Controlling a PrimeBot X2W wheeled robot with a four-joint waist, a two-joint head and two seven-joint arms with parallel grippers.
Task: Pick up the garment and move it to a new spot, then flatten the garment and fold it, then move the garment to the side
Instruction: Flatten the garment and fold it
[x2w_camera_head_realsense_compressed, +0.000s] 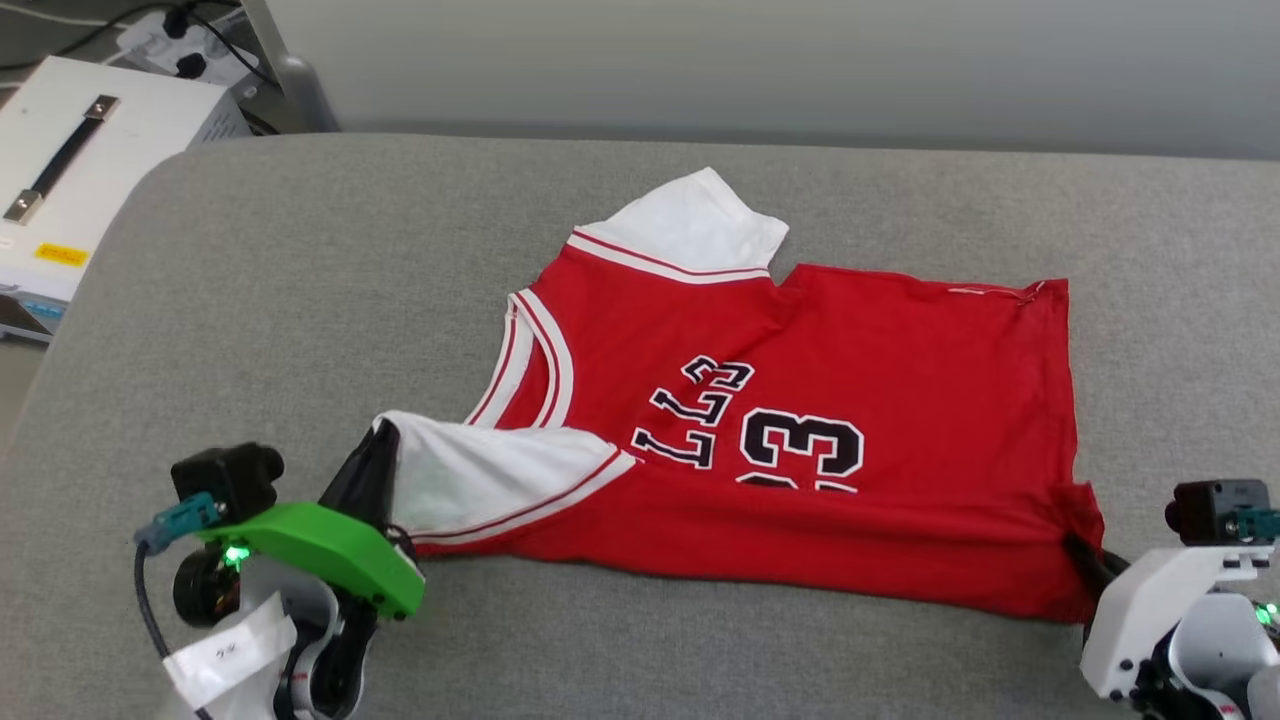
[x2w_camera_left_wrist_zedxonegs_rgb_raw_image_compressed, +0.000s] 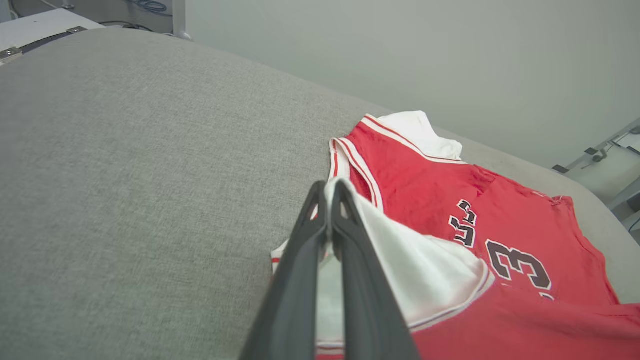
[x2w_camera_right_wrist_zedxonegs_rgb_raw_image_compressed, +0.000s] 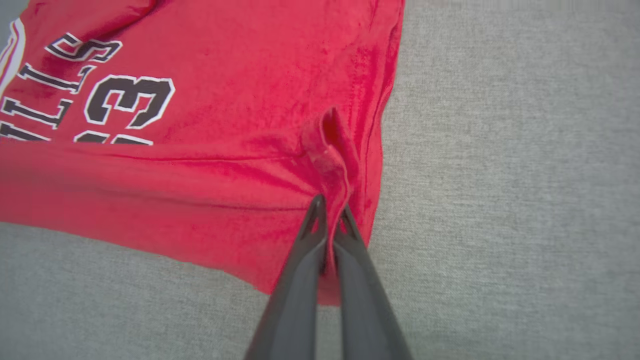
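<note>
The garment (x2w_camera_head_realsense_compressed: 800, 400), a red jersey with white sleeves and black lettering, lies across the grey surface (x2w_camera_head_realsense_compressed: 300, 300) with its near edge folded up over the number. My left gripper (x2w_camera_head_realsense_compressed: 378, 450) is shut on the near white sleeve (x2w_camera_left_wrist_zedxonegs_rgb_raw_image_compressed: 415, 260), pinching its edge between the dark fingers (x2w_camera_left_wrist_zedxonegs_rgb_raw_image_compressed: 350, 260). My right gripper (x2w_camera_head_realsense_compressed: 1080, 550) is shut on a pinch of red hem (x2w_camera_right_wrist_zedxonegs_rgb_raw_image_compressed: 332, 155) at the garment's near right corner. Both pinched edges rise a little above the surface. The far white sleeve (x2w_camera_head_realsense_compressed: 690, 225) lies flat.
A white box (x2w_camera_head_realsense_compressed: 70, 170) with a black handle stands off the surface at the far left, beside cables and a power strip (x2w_camera_head_realsense_compressed: 190, 40). A pale wall (x2w_camera_head_realsense_compressed: 800, 60) runs behind. A metal frame (x2w_camera_left_wrist_zedxonegs_rgb_raw_image_compressed: 600, 155) shows at the right of the left wrist view.
</note>
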